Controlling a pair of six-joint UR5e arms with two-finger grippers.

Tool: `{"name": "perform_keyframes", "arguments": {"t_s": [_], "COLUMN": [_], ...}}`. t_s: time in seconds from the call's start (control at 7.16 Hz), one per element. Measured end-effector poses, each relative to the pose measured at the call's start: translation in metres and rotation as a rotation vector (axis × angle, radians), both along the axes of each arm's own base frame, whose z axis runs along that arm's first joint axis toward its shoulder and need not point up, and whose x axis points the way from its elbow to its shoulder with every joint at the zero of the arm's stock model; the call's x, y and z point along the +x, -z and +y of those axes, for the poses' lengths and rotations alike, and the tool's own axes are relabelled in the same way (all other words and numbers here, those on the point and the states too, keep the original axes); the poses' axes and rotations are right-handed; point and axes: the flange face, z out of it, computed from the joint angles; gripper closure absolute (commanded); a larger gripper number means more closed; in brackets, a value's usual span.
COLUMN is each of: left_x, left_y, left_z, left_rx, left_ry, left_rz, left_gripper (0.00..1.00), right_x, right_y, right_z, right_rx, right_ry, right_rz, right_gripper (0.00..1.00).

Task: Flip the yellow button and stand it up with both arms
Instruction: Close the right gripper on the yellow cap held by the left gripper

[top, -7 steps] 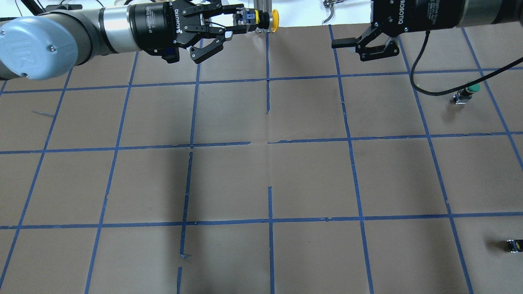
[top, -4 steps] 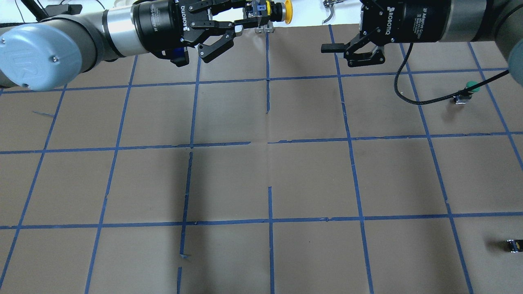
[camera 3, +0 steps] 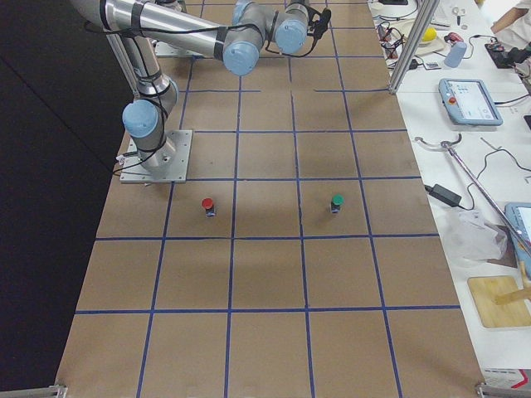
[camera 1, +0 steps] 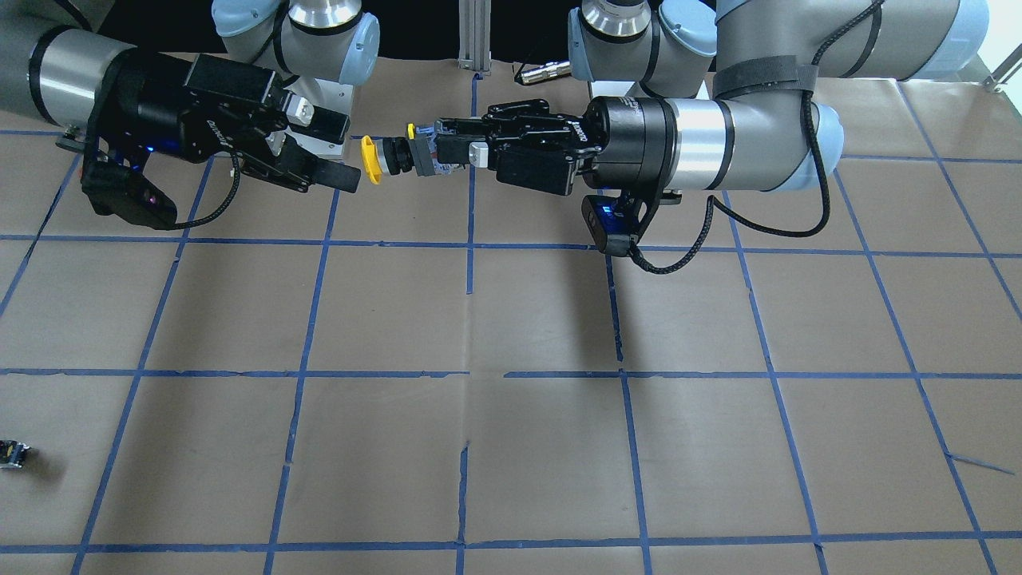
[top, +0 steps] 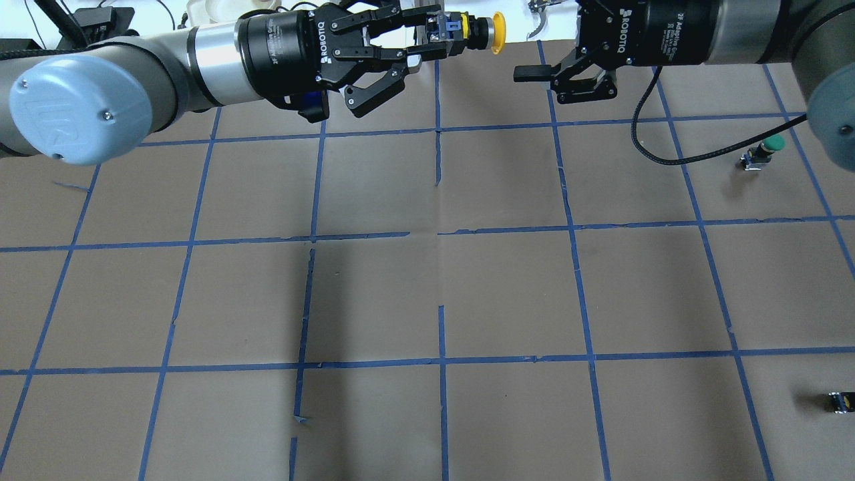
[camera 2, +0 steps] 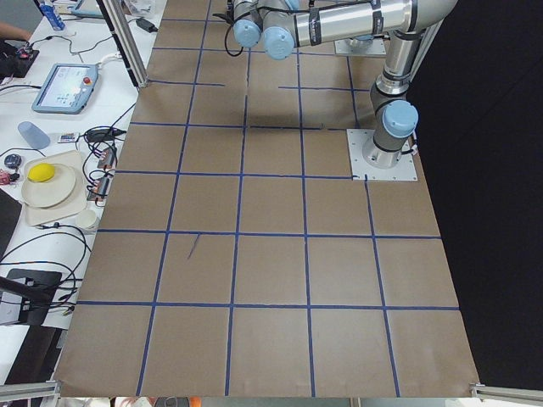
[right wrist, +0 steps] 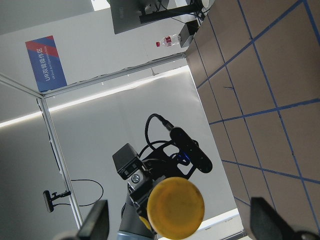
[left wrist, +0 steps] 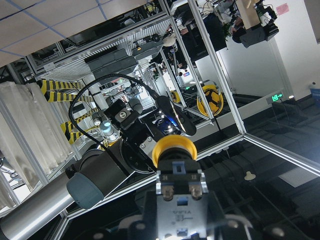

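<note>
My left gripper [camera 1: 443,150] is shut on the black and grey body of the yellow button [camera 1: 382,158] and holds it sideways in the air over the table's far edge. The yellow cap [top: 496,32] points at my right gripper [camera 1: 342,148]. That gripper is open and empty, its fingers [top: 531,72] a short gap from the cap. In the right wrist view the cap [right wrist: 176,206] sits between the two spread fingers [right wrist: 97,224]. In the left wrist view the button [left wrist: 175,165] points away from the camera.
A green-capped button [top: 763,151] stands at the right of the table, and a red-capped one [camera 3: 207,204] stands nearer the robot's base. The red-capped button's small dark body stands at the near right. The brown table [top: 434,294] carries a blue tape grid.
My left arm has carried the yellow button to the right, and my right gripper has moved left toward it. The gap between cap and open fingers has narrowed.
</note>
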Motion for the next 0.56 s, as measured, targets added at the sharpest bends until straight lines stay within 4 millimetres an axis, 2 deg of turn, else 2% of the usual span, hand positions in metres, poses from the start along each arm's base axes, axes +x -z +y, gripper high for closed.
{"name": "perform_keyframes", "arguments": {"t_s": [0.14,0.28,0.56], "left_x": [-0.0026,-0.0052,-0.0080], "left_y": [-0.0021,-0.0030,-0.0046], "left_z": [0.0016,0.0033,0.0053], "left_rx": [0.006,0.009,0.007], "left_ry": [0.000,0.003,0.007], "left_rz": [0.009,0.013,0.015], "left_gripper": [0.97,0.97,0.96], "right_x": [0.0014,0.0017,0.0022], "right_y": [0.0022,0.0024,-0.0014], "right_z": [-0.0014,-0.0025,-0.0020], "right_rx": [-0.002,-0.010,-0.023], "right_ry": [-0.004,-0.005,-0.004], "right_rz": [0.000,0.001,0.001], "right_gripper": [0.15,0.32,0.49]}}
